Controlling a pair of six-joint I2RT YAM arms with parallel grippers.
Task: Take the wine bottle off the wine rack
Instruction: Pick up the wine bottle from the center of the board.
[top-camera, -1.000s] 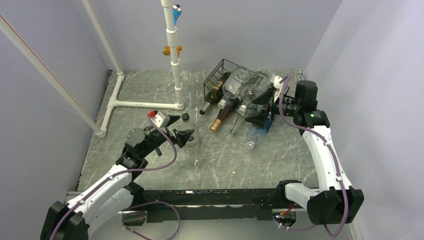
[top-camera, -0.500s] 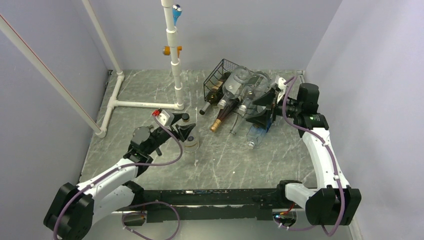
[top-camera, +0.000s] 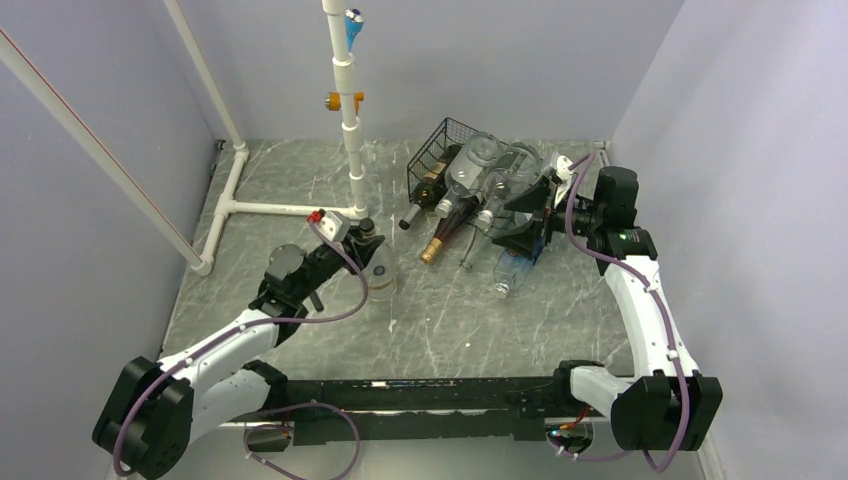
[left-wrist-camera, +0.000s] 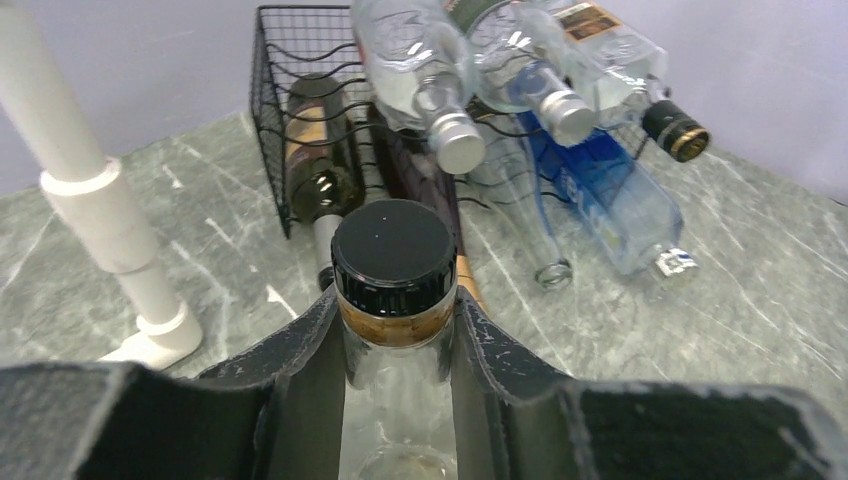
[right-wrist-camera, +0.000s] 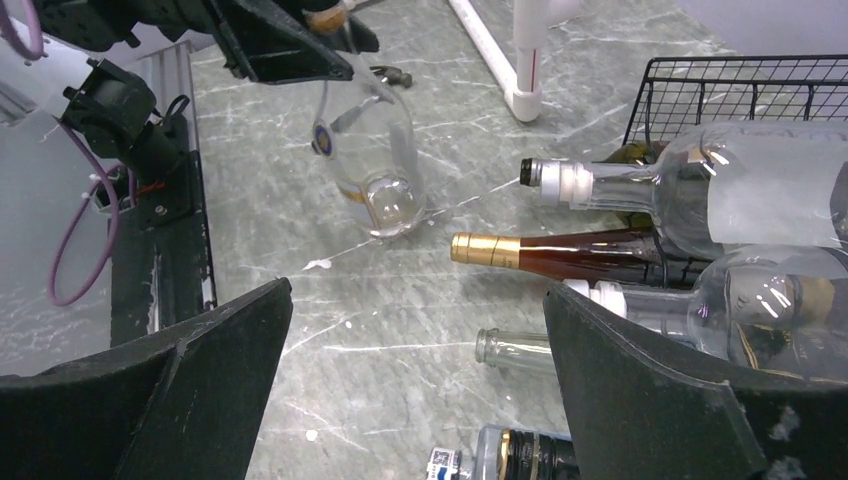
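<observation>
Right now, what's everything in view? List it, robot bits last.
wine rack: 1, black wire, far side of the table, right of centre
rack bottles: at least six, mostly clear, some dark, one blue; lying in or against the wine rack
black-capped bottle: 1, clear glass, on the table left of the wine rack
pipe frame: 1, white, far left
table: 1, grey marbled
left tool: 1, black, shut on the black-capped bottle's neck
right tool: 1, black, open, at the wine rack's right end
</observation>
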